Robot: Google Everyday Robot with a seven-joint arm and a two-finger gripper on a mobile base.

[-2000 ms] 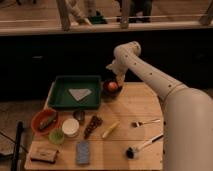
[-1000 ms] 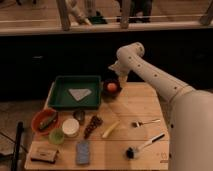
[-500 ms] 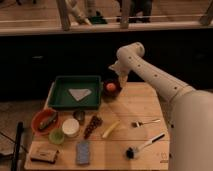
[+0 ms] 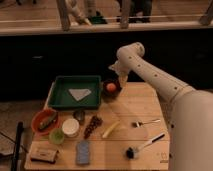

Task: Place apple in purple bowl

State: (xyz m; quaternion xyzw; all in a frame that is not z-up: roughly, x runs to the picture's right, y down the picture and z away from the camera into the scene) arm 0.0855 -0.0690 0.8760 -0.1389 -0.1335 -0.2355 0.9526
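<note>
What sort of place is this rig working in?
Probably an indoor mock kitchen or dining setup: a wooden table holding a fork, a dish brush and a green tray. The gripper hangs by the purple bowl, which holds the apple.

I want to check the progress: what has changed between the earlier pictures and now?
The pincer has barely moved and still hangs beside the purple bowl. The apple stays in that bowl. The green tray, the fork and the rest have not moved.
</note>
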